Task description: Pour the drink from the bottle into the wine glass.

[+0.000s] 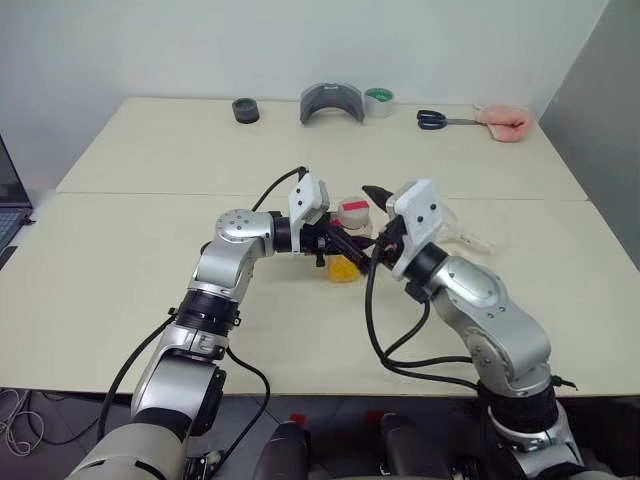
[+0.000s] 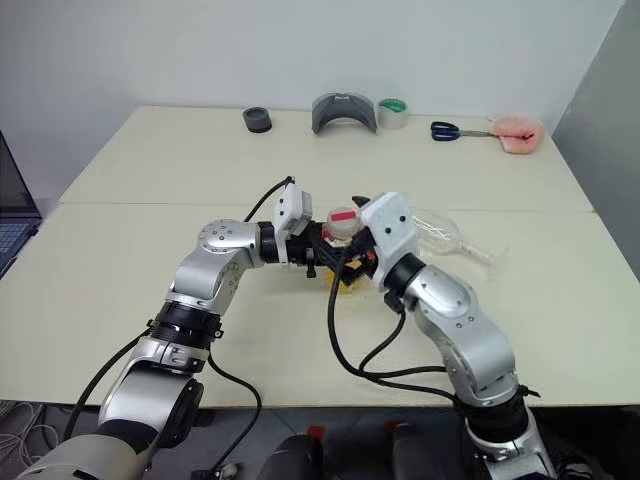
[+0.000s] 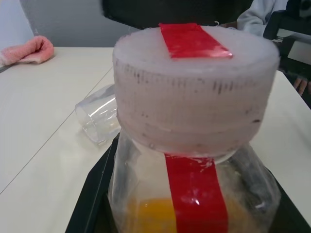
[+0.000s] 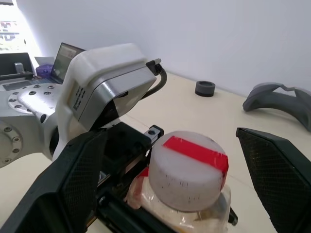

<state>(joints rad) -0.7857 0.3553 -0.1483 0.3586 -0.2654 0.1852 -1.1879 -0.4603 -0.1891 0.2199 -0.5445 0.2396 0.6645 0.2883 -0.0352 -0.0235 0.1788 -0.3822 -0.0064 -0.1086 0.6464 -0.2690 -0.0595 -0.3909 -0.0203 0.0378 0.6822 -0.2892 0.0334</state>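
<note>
- Bottle (image 1: 346,250): stands upright near the middle of the table (image 1: 150,300), long axis vertical, with orange drink (image 3: 155,213) low in its body; the white cap (image 4: 187,170), crossed by a red strip, is on.
- Left gripper (image 2: 325,255): comes level from the bottle's left, fingers clamped on the bottle's body.
- Right gripper (image 4: 170,174): fingers spread wide, one on each side of the cap and not touching it; this hand is placed to take the cap, judging by its approach.
- Wine glass (image 2: 440,235): lies on its side just right of the bottle, behind the right arm.
</note>
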